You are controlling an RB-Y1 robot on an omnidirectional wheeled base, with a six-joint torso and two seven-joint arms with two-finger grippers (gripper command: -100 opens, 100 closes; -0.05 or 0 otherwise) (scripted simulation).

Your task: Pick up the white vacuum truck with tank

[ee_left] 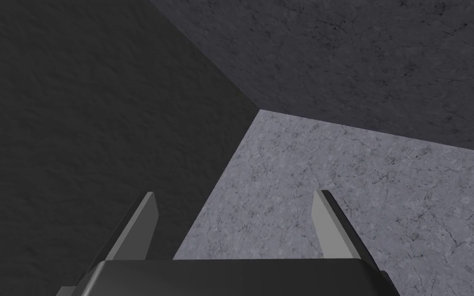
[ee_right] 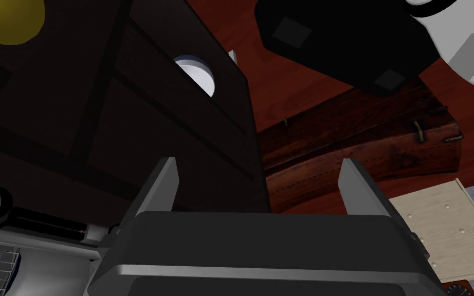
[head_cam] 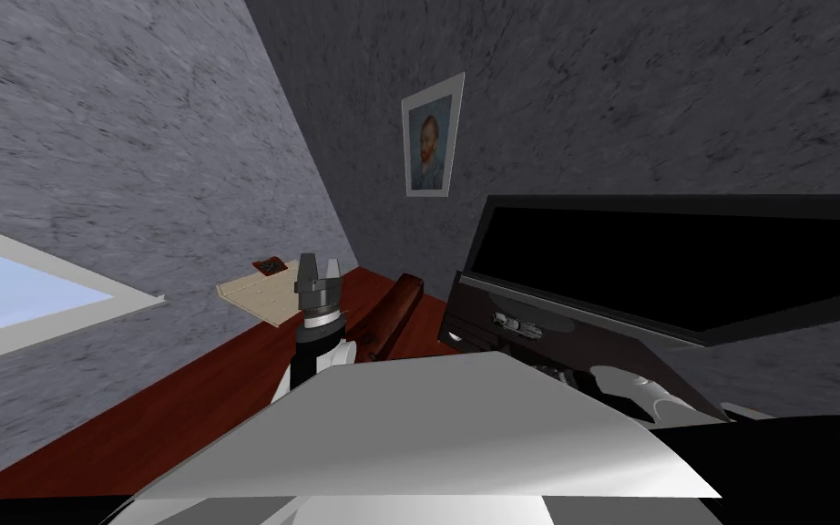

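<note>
Head looks steeply down, left wrist at walls [ee_left: 359,51], right wrist shares brown case [head_cam: 397,314]

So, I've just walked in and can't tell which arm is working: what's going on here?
The right gripper is open and empty, close against a dark wooden cabinet. The white truck, with a small ladder on its side, sits beside the gripper's body, not between its fingers, so it is not yet grasped. The left gripper is raised at the robot's left, open, holding nothing.
</note>
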